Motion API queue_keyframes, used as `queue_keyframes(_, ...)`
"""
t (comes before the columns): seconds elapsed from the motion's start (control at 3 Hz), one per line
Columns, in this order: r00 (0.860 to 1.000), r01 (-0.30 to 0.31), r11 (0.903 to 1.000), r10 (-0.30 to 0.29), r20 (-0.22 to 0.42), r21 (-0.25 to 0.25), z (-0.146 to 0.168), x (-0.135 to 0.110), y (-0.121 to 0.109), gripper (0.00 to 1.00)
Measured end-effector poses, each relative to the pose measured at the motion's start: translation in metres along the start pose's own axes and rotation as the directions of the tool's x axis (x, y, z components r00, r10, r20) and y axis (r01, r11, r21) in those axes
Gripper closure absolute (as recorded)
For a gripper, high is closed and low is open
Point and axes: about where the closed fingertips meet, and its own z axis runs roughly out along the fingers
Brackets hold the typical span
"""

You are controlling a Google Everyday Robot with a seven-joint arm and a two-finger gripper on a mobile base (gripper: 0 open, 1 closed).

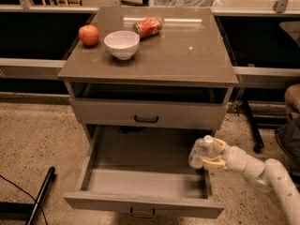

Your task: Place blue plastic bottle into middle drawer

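Now: carry step, bottle held at the drawer's right edge.
Camera view: I see the gripper clamped on the blue plastic bottle, cap up, above the right side wall of the open middle drawer. I judge 1 step remains: shift left over the drawer floor, lower, then release. Releasing here risks the bottle catching the wall and tipping outside.

Robotics lab: tool at drawer cabinet

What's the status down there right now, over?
Gripper right of open middle drawer, jaws shut on bottle. Bottle over drawer's right edge, not yet released. Nothing in the way.
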Motion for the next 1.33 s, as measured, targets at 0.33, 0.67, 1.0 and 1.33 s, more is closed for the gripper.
queue_keyframes(0.33, 0.998, 0.065, 0.9978, -0.064, 0.026, -0.011, 0.008, 0.019, 0.012, 1.0)
queue_keyframes(0.67, 0.995, 0.097, 0.9952, -0.097, -0.002, -0.017, 0.011, 0.033, 0.019, 1.0)
queue_keyframes(1.0, 0.995, 0.091, 0.9959, -0.091, -0.052, -0.002, 0.008, 0.049, 0.022, 1.0)
queue_keyframes(1.33, 0.998, 0.024, 0.9994, -0.022, -0.062, 0.026, 0.002, 0.068, 0.026, 1.0)
